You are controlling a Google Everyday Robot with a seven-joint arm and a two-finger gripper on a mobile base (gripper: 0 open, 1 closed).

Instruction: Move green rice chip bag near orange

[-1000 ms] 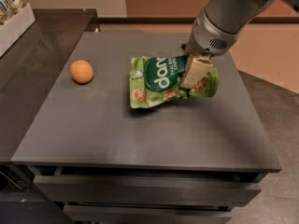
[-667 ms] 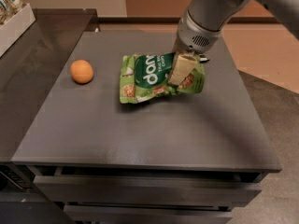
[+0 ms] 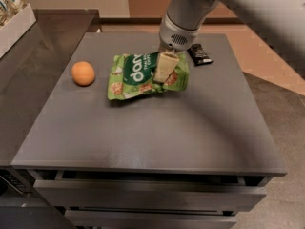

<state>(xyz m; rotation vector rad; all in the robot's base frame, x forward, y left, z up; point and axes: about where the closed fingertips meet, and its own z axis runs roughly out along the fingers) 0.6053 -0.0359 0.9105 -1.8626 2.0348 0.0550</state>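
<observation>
Camera view: I've got the end effector (image 3: 165,69) hanging over the back-middle of the dark grey table (image 3: 157,132), clenched on the right part of the flat light-green rice chip bag (image 3: 136,75). One cream finger (image 3: 164,67) lies across the front of the pouch. The bag sits a bit tilted, its left end pointing at the small round orange fruit (image 3: 83,73), near it but with bare table between them. A small black wrapped bar (image 3: 199,54) lies just right of the end effector, apart from the bag.
</observation>
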